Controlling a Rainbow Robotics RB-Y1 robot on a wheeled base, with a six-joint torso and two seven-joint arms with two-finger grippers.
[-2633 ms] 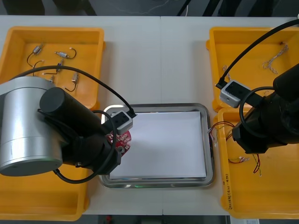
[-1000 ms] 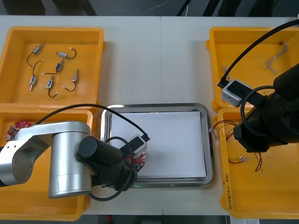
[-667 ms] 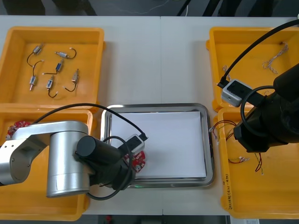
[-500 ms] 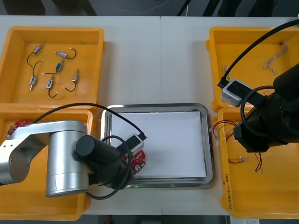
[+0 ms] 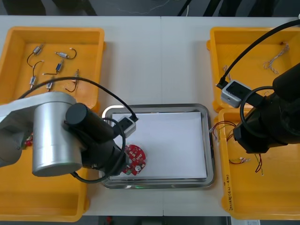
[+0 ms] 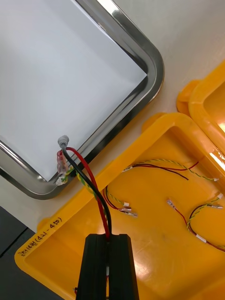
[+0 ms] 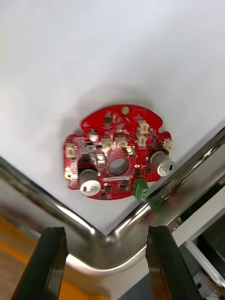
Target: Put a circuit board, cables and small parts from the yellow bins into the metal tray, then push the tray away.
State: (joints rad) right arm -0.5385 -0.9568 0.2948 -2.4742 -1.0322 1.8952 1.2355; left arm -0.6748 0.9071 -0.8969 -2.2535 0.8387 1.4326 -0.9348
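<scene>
Far-left corner of the counter: a yellow bin (image 5: 56, 31) with small metal parts (image 5: 58, 67) lying loose, nobody touching those. Next over, the left gripper (image 7: 107, 230) hangs just above the near-left corner of the metal tray (image 5: 159, 107), fingers spread wide with nothing between them. The round red circuit board (image 5: 133, 159) lies flat on the tray's white inside, right in that near-left corner, just clear of the rim. I'd guess it's light and stiff, but the little components on top look breakable, so if it needs shifting, pinch it by the bare edge, not across the top.

Over at the near-right corner of the counter, the right gripper (image 6: 108, 238) is above the near-right bin (image 5: 276, 197), fingers closed tight on one end of a red and black cable (image 6: 86, 180). The free end with the connector dangles over the tray's right rim. That thing looks floppy and near weightless, so expect it to swing and drape; better lowered in than dropped.
</scene>
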